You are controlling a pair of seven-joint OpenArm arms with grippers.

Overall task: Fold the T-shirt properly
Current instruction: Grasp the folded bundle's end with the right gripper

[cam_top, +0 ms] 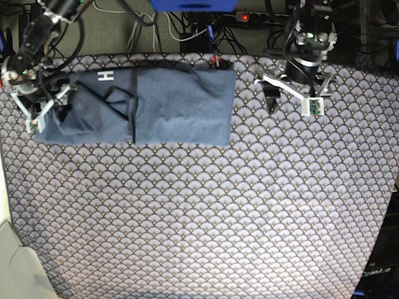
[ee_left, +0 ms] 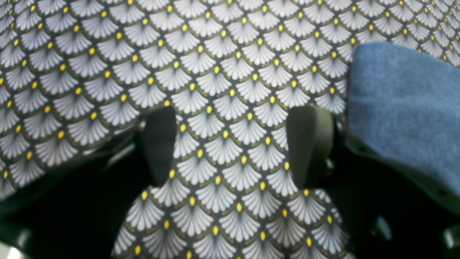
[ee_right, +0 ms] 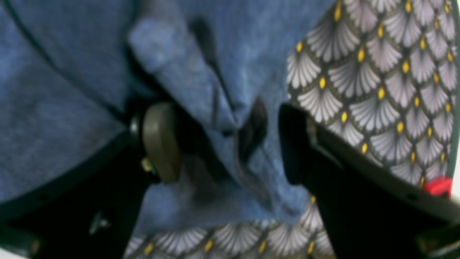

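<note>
Slate-blue T-shirt (cam_top: 156, 106) lies partly folded, rumpled.

Even, soft overhead light; both wrist views are blurred (the right one worst), base sharper.

A robotics lab is showing here: two arms (cam_top: 37, 37) are standing over a cloth-covered tabletop (cam_top: 206, 212), with cables (cam_top: 187, 31) and a power strip (cam_top: 262, 17) trailing behind.
</note>
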